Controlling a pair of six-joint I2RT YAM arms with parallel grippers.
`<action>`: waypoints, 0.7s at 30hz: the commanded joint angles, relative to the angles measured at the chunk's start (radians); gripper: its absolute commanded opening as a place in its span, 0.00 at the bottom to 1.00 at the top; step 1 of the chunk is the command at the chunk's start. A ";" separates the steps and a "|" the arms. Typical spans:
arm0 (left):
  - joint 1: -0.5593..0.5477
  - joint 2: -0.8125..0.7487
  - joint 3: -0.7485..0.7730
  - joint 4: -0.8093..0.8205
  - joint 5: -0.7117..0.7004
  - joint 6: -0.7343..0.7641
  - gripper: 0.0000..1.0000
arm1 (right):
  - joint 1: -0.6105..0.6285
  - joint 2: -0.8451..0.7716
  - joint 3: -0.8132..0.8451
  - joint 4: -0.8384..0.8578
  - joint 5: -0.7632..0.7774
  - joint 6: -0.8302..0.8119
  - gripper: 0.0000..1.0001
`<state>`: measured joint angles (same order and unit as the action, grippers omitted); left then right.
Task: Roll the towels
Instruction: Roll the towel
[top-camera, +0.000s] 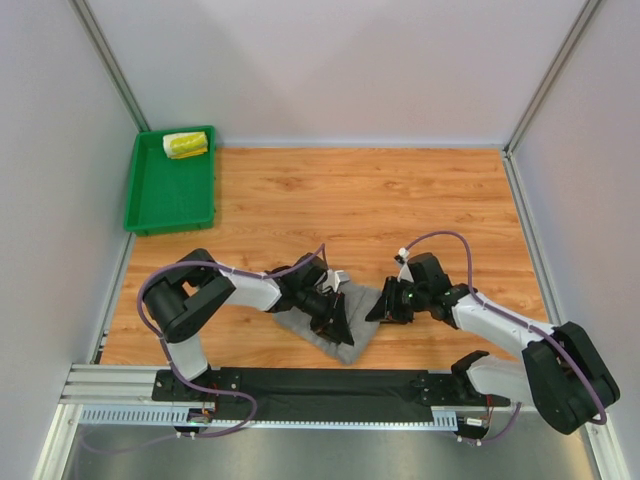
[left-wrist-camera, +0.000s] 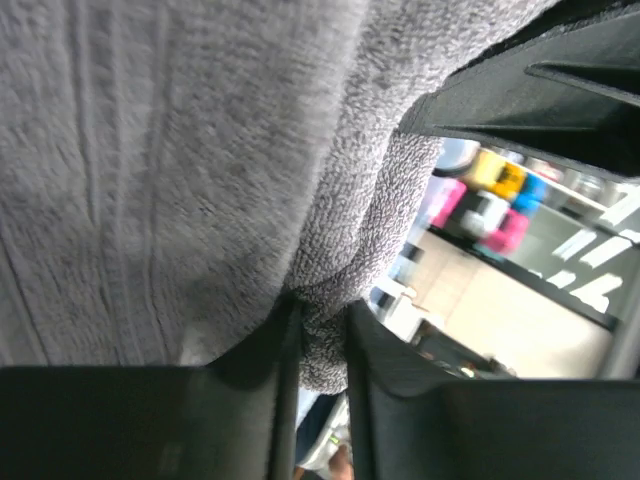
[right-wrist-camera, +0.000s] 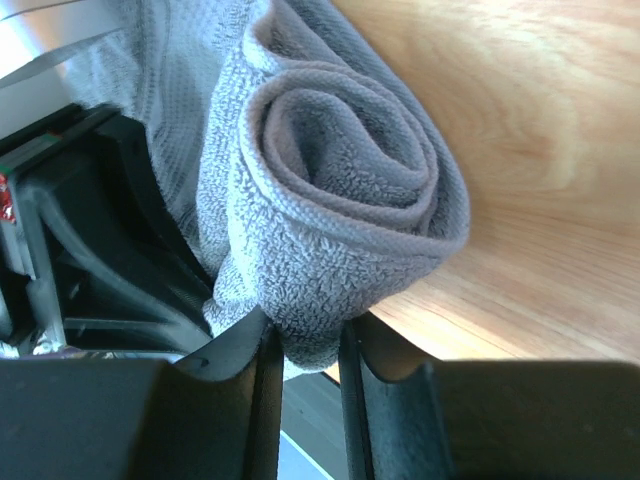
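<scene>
The grey towel (top-camera: 357, 304) lies near the table's front edge, between the two grippers. My left gripper (top-camera: 337, 322) is on its front part, and in the left wrist view a fold of the grey towel (left-wrist-camera: 180, 180) sits pinched between the narrow jaws of the left gripper (left-wrist-camera: 322, 322). My right gripper (top-camera: 384, 304) is at the towel's right end. The right wrist view shows that end of the grey towel (right-wrist-camera: 340, 170) wound into a spiral roll, with the right gripper (right-wrist-camera: 305, 335) closed on the roll's lower edge. The white-yellow towel (top-camera: 185, 145) lies rolled in the green tray (top-camera: 165, 200).
The green tray stands at the back left against the wall. Wooden tabletop (top-camera: 400, 200) stretches behind the arms. White walls close in the left, back and right sides. The arms' black base rail (top-camera: 320, 380) runs along the near edge.
</scene>
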<state>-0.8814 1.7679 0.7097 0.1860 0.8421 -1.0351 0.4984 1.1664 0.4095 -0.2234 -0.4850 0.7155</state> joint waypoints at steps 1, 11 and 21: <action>-0.028 -0.071 0.115 -0.413 -0.222 0.206 0.29 | 0.003 0.021 0.063 -0.124 0.095 -0.044 0.12; -0.210 -0.116 0.439 -0.899 -0.696 0.342 0.38 | 0.020 0.038 0.161 -0.306 0.152 -0.077 0.07; -0.412 -0.119 0.567 -0.979 -0.951 0.342 0.37 | 0.037 0.047 0.196 -0.335 0.155 -0.073 0.06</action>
<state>-1.2522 1.6733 1.2522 -0.7403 -0.0055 -0.7094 0.5240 1.2083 0.5735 -0.5121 -0.3588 0.6621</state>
